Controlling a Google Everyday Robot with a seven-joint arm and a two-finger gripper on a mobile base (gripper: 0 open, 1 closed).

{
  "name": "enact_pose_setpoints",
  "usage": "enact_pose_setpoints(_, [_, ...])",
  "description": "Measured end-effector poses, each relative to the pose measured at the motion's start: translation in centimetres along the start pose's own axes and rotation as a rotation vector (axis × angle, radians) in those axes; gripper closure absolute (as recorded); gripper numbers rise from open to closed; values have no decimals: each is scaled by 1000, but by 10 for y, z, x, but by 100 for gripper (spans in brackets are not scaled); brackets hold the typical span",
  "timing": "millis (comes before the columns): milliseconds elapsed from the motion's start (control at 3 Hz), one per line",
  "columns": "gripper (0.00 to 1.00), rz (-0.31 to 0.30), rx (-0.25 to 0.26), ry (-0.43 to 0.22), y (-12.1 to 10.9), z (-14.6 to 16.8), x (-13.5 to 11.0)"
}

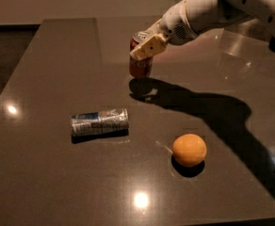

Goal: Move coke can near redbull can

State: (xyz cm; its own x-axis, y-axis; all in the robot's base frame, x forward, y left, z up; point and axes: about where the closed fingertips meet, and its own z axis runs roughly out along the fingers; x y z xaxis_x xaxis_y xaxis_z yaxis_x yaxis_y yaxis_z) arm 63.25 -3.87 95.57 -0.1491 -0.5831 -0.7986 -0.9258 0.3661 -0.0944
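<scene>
One hand [143,50] seemingly clamped on one coke can [140,68] (upright), one redbull can [100,122] lying, one orange [189,149]

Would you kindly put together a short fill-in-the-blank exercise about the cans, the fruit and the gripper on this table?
1. The redbull can lies on its ____ on the table.
2. The gripper, shut on the coke can towards the table's far side, throws a dark ____ onto the surface.
3. In the camera view, the orange sits to the ____ of the redbull can.

Missing words: side; shadow; right.
</scene>
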Motion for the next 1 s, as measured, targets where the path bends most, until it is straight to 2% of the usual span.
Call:
enact_pose_setpoints(667, [100,-99,-155,0,58,25,-17])
enact_pose_setpoints(1000, [100,-131,-213,11,78,36,-18])
